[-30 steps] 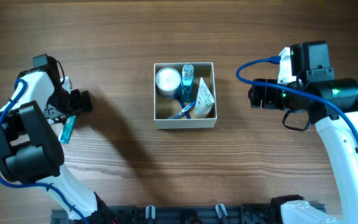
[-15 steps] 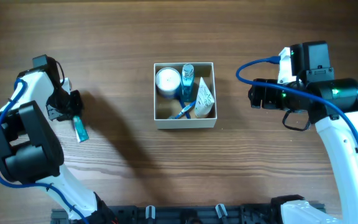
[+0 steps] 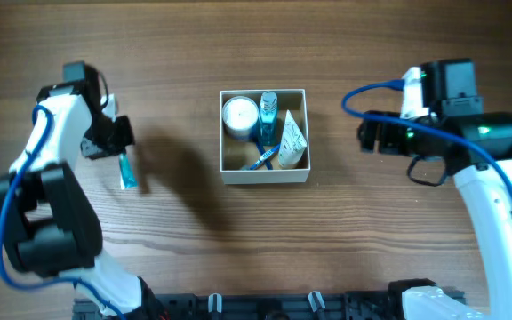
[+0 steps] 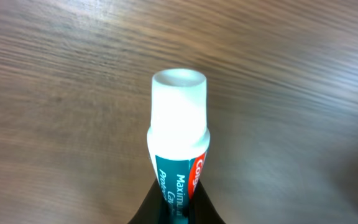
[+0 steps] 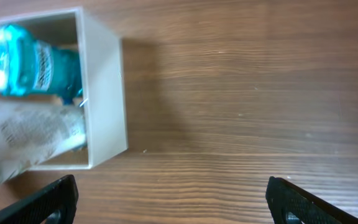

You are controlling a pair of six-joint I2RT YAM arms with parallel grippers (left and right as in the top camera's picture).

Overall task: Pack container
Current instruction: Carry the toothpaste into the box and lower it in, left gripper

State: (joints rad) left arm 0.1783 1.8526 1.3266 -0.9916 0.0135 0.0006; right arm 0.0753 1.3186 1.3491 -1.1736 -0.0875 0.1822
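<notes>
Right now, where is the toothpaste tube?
In the overhead view the toothpaste tube is held in the left gripper at the left side of the table, well left of the container and not yet inside it.

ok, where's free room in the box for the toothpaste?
Bare floor in the box corner below the jar, left of the blue stick. Right side is crowded: bottle, white tube. Table between toothpaste and box is bare.

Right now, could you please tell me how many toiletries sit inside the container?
5 in the container: white jar top left, blue bottle top middle, white tube right, two slim blue items below; more may hide beneath.
</notes>
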